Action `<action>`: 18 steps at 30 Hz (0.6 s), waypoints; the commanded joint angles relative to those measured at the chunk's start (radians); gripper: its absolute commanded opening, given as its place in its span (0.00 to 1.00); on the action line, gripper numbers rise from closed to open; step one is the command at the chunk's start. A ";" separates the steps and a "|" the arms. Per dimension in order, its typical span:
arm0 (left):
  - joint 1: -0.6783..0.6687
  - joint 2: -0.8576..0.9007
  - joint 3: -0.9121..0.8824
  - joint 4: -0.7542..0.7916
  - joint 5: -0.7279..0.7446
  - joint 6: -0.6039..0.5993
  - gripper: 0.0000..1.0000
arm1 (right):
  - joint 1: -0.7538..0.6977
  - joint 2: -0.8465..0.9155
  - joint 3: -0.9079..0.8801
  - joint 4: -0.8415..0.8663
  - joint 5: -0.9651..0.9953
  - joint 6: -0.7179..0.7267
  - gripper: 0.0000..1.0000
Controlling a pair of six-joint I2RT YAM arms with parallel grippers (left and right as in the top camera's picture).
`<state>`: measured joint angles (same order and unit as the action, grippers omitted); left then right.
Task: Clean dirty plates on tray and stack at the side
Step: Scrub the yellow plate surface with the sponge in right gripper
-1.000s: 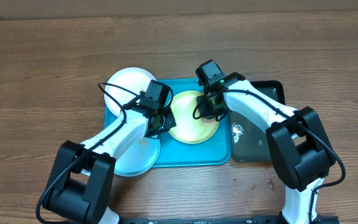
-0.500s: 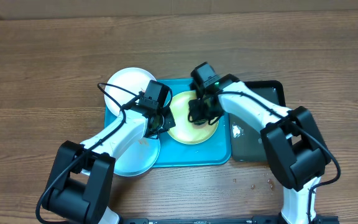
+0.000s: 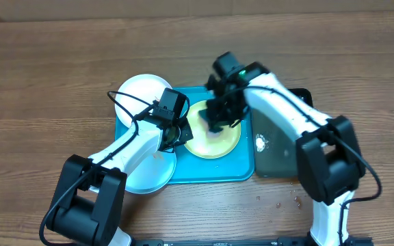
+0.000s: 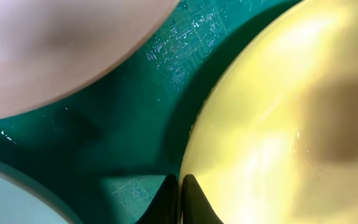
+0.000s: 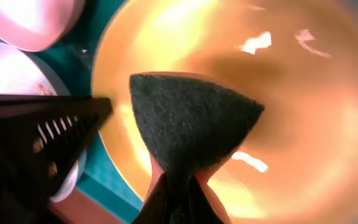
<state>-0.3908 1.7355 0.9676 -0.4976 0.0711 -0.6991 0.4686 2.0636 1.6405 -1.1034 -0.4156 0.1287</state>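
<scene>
The yellow-green plate [image 3: 214,140] lies on the turquoise tray [image 3: 211,171]. My left gripper [image 3: 180,134] is shut on that plate's left rim; in the left wrist view its fingertips [image 4: 188,186] pinch the edge of the yellow-green plate [image 4: 278,112]. My right gripper [image 3: 219,116] is shut on a dark scouring pad [image 5: 191,130], which is lifted above the plate [image 5: 297,124]. The white plate [image 3: 141,92] sits at the tray's far-left corner. The light blue plate [image 3: 149,171] overlaps the tray's near-left edge and carries a small reddish smear.
A black tray [image 3: 282,154] lies right of the turquoise one, with a small wet white patch [image 3: 262,142] on it. Droplets [image 3: 279,202] dot the wooden table near its front edge. The two arms are close together over the plate.
My right gripper has carried the pad from the plate's right rim toward its middle and far side, and the wrist has turned. The left gripper has kept its hold without moving.
</scene>
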 commanded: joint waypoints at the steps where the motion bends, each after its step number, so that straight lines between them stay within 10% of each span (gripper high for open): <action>1: -0.002 0.012 -0.017 -0.006 0.008 0.024 0.04 | -0.070 -0.084 0.023 -0.064 0.005 -0.059 0.04; 18: -0.002 0.012 -0.017 -0.003 0.008 0.023 0.05 | -0.294 -0.092 -0.127 -0.129 0.452 0.055 0.04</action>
<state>-0.3908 1.7355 0.9676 -0.4969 0.0719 -0.6991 0.1795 1.9999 1.5566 -1.2568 -0.0307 0.1520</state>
